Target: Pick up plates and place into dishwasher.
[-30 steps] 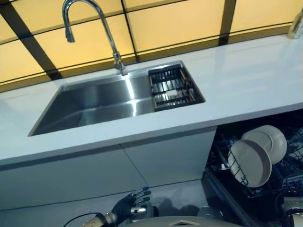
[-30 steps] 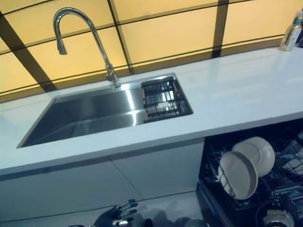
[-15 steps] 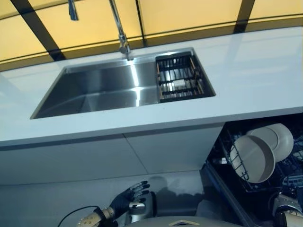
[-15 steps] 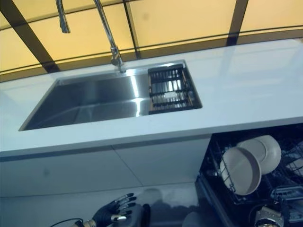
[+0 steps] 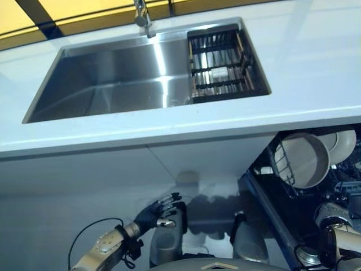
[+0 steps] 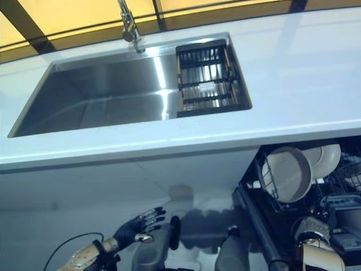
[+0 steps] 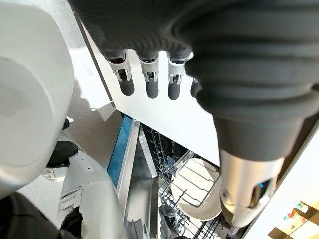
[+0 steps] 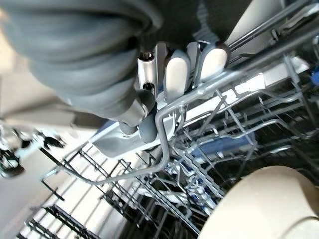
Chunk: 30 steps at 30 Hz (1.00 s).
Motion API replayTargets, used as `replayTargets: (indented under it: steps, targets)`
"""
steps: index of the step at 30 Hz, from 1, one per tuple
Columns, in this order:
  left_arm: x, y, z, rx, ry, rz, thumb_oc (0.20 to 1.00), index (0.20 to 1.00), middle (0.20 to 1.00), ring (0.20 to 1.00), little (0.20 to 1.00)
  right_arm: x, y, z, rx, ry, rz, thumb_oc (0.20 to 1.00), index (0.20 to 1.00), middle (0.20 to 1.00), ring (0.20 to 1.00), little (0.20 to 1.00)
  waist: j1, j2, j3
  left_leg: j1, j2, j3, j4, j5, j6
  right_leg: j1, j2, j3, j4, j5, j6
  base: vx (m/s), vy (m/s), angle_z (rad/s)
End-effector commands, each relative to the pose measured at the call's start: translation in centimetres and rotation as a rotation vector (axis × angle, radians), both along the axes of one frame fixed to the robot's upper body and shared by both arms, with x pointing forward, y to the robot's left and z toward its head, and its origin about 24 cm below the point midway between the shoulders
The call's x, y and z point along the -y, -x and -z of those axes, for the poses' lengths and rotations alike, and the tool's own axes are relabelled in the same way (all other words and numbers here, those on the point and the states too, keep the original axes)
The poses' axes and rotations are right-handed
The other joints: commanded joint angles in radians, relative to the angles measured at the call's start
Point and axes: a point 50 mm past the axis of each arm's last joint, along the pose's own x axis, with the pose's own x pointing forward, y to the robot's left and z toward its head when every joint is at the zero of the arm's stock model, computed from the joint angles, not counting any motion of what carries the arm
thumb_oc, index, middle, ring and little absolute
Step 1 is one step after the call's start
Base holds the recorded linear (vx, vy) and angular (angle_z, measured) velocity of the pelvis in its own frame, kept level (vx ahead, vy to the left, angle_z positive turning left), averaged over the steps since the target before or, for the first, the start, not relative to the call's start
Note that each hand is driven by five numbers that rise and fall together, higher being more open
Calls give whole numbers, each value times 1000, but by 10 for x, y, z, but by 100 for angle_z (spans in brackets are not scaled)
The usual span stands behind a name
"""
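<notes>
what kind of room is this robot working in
Most likely a home kitchen: a stainless sink with a tap is set in a white countertop, and below it an open dishwasher rack holds beige plates.

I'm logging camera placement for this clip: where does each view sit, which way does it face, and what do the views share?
Left eye view: on the head, looking down at the sink, countertop and open dishwasher rack; left hand low down.
Right eye view: beside it, facing the same scene; right hand at the rack.
Left wrist view: along the left hand, fingers straight, toward the dishwasher.
Right wrist view: inside the rack, fingers curled round a wire.
Shared: all show the beige plates.
</notes>
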Motion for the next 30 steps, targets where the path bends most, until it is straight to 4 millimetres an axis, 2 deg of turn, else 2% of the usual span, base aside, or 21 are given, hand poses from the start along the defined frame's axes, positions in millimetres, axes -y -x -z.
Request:
replayTargets:
  steps: [1, 9, 18, 30]
  targets:
    - [3, -15, -27, 135, 64, 7, 1000, 1000, 1000, 1000, 1000, -4, -75, -85, 384, 130, -144, 200, 200, 200, 200, 200, 60, 2, -10, -98, 78, -31, -23, 86, -55, 5, -22, 14, -54, 63, 59, -125, -2, 6]
    - [6, -31, -42, 216, 85, 0, 1000, 1000, 1000, 1000, 1000, -5, -97, -119, 493, 89, -99, 200, 200, 200, 200, 200, 65, 17, 32, -132, 78, -25, -48, 102, -48, -43, -25, -3, -49, 64, 51, -133, 16, 6]
    - [13, -44, -59, 301, 106, 4, 1000, 1000, 1000, 1000, 1000, -25, -126, -157, 603, 129, -212, 200, 200, 200, 200, 200, 73, 28, 56, -160, 67, -21, -80, 116, -36, -98, -27, -10, -39, 61, 41, -95, 17, 4]
    - [12, -51, -68, 353, 125, 4, 1000, 1000, 1000, 1000, 1000, -20, -127, -168, 626, 158, -195, 200, 200, 200, 200, 200, 78, 22, 56, -168, 46, -6, -112, 116, -21, -143, -31, -20, -36, 59, 34, -53, 17, 0]
